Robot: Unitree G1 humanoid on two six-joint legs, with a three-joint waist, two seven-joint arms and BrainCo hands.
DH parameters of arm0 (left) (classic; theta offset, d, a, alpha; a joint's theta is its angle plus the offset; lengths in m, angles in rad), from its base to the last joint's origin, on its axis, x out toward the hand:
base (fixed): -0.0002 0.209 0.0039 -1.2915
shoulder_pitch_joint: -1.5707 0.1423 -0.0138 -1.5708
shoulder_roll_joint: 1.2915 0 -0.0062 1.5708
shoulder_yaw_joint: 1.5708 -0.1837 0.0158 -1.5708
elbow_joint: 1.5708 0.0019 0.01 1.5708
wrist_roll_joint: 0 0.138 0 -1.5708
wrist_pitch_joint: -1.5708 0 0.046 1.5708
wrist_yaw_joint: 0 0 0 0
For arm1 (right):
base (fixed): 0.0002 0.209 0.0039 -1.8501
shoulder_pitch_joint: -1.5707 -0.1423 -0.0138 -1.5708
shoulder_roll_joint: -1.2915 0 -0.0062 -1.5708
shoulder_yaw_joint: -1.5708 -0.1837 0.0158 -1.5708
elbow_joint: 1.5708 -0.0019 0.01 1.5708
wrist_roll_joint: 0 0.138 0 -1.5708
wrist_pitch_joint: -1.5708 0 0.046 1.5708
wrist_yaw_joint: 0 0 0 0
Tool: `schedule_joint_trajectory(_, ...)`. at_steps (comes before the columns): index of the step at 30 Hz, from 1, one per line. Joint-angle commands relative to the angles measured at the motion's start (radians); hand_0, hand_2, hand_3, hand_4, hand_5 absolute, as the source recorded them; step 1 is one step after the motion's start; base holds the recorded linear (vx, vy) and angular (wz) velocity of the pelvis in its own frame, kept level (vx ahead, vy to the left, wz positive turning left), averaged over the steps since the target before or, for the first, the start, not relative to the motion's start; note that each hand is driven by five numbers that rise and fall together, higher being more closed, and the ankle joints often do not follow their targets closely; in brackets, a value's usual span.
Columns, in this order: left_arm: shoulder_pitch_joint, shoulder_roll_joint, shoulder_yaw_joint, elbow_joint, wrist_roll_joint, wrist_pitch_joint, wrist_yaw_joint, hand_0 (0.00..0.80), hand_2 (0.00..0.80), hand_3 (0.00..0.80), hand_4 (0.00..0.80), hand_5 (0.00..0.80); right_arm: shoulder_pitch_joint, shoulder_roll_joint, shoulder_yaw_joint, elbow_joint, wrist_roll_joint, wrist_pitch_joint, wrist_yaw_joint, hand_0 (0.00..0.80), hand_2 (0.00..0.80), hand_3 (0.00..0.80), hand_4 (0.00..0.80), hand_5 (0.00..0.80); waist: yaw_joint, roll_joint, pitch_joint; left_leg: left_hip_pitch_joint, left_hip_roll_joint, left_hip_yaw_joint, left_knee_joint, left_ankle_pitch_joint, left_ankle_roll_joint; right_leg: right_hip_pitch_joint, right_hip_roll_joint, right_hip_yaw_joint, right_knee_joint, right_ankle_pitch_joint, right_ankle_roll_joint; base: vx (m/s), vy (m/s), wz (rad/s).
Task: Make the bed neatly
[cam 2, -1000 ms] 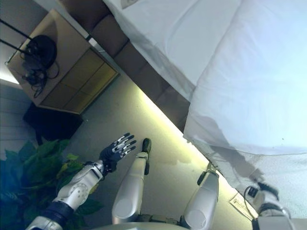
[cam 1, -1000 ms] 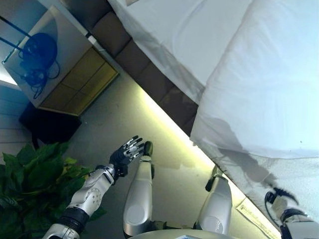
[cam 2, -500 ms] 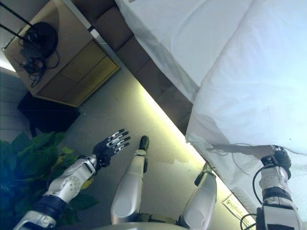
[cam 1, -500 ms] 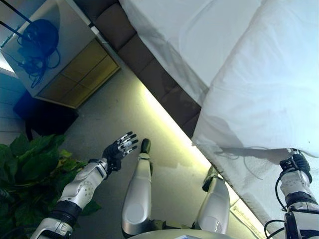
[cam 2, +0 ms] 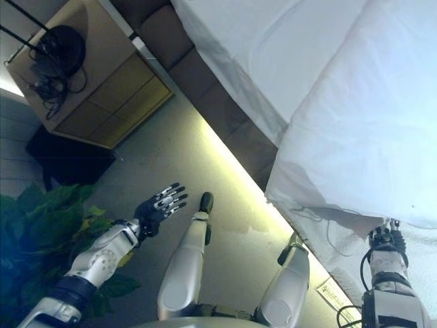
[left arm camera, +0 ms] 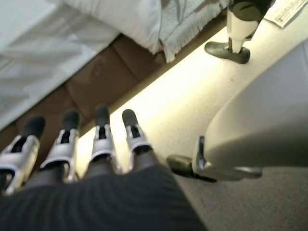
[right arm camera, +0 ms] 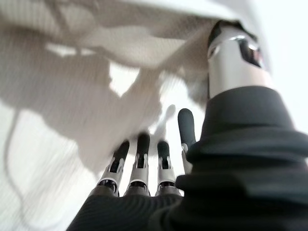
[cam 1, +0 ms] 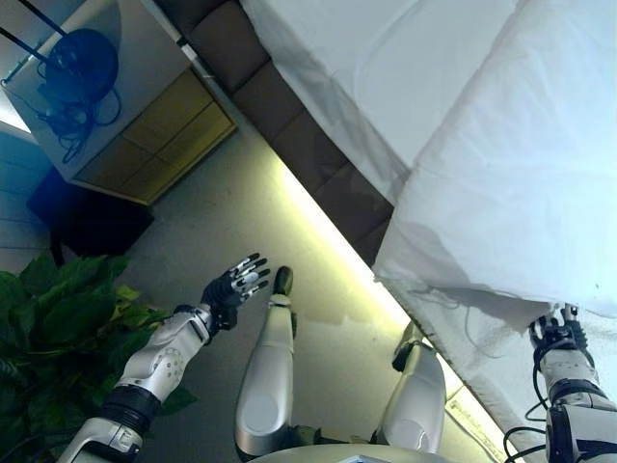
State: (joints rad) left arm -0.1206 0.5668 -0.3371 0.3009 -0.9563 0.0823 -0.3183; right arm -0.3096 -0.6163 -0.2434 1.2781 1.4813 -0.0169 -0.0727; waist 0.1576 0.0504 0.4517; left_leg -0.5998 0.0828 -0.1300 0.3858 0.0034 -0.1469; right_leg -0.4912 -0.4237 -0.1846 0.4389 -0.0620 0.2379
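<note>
Reaching under the duvet (cam 1: pixel 521 183) at the bed's edge, the right hand (right arm camera: pixel 144 163) has straight fingers; left hand (cam 1: pixel 236 285) open, bed unmade.

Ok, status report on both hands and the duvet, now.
Left hand open, idle over the floor. Right hand open, fingers straight, at the white duvet's hanging edge, not gripping. Nothing blocking.
</note>
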Motion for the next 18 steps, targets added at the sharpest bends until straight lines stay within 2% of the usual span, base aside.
schedule_joint_trajectory(1,-0.002,-0.012,-0.002,0.020,-0.008,-0.049,0.017,0.000,0.000,0.000,0.000,0.000,0.106,-0.013,-0.060,0.046,0.049,-0.001,-0.018,0.000,0.000,0.000,0.000,0.000,-0.001,-0.007,-0.023,0.038,0.034,-0.002,0.007,-0.032,0.037,-0.051,-0.014,0.030,-0.075,0.187,0.008,0.000,0.000,0.00)
schedule_joint_trajectory(9,0.037,0.017,0.038,0.018,0.003,-0.036,0.007,0.000,0.000,0.000,0.000,0.000,0.197,-0.071,-0.158,0.022,0.028,-0.053,-0.010,0.000,0.000,0.000,0.000,0.000,-0.010,-0.050,-0.035,0.062,0.054,0.002,0.000,-0.039,0.027,-0.014,0.005,0.019,-0.095,0.187,0.011,0.013,-0.030,-0.02)
schedule_joint_trajectory(13,0.037,0.038,0.054,0.046,0.010,-0.025,-0.015,0.000,0.000,0.000,0.000,0.000,0.211,-0.107,-0.197,0.001,0.043,-0.043,0.029,0.000,0.000,0.000,0.000,0.000,-0.015,-0.075,-0.049,0.074,0.067,0.003,-0.011,-0.033,0.023,-0.003,0.014,0.017,-0.105,0.193,0.013,0.011,-0.059,-0.05)
schedule_joint_trajectory(18,0.027,0.058,0.047,0.053,0.014,-0.011,-0.028,0.000,0.000,0.000,0.000,0.000,0.176,-0.163,-0.211,-0.021,0.030,-0.018,0.044,0.000,0.000,0.000,0.000,0.000,-0.012,-0.080,-0.057,0.076,0.072,0.007,-0.019,-0.028,0.022,-0.006,0.016,0.013,-0.108,0.195,0.012,0.004,-0.024,-0.03)
